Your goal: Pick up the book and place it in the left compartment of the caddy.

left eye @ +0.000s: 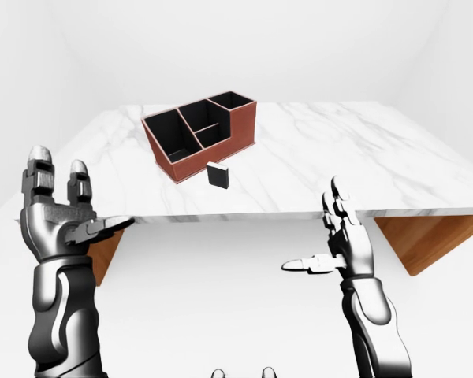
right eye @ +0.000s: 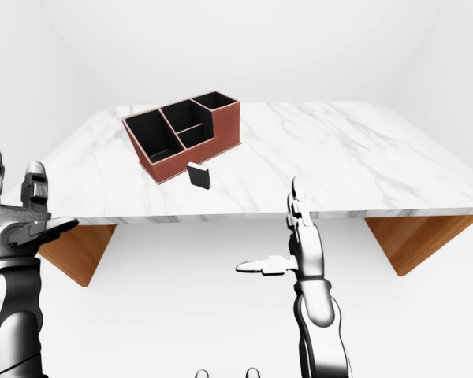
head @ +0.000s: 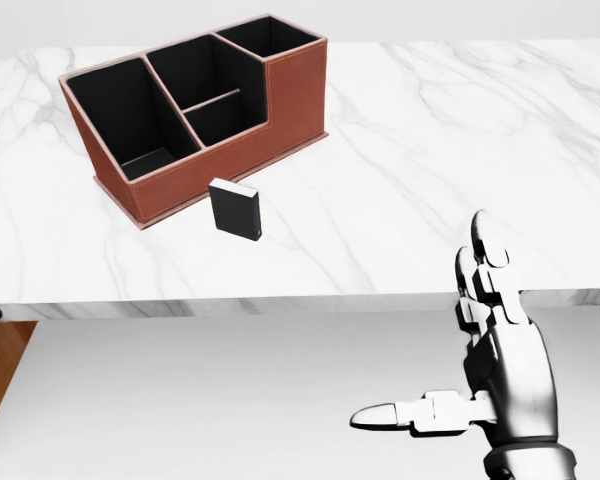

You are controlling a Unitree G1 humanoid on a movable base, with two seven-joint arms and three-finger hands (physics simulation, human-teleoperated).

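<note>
Closest to the cameras are the two hands, both held low off the near edge of the table and touching nothing. The right hand (head: 480, 375) has its fingers (head: 488, 262) pointing up and the thumb stuck out sideways toward the middle, so it's spread wide and empty, which reads to me like a ready pose before a reach. The left hand (left eye: 59, 216) is raised off to the side in the left-eye view, fingers apart too, thumb pointing inward; the head view barely catches it.

Beyond the right fingertips and up-left of them, the book (head: 235, 209) stands upright on the marble table (head: 430, 150), well apart from both hands. It sits just beside the low wall of the caddy (head: 195, 110), near but not touching as far as I can tell. The left compartment (head: 120, 110) is open-topped and looks empty, so dropping the book in from above seems the plan.
</note>
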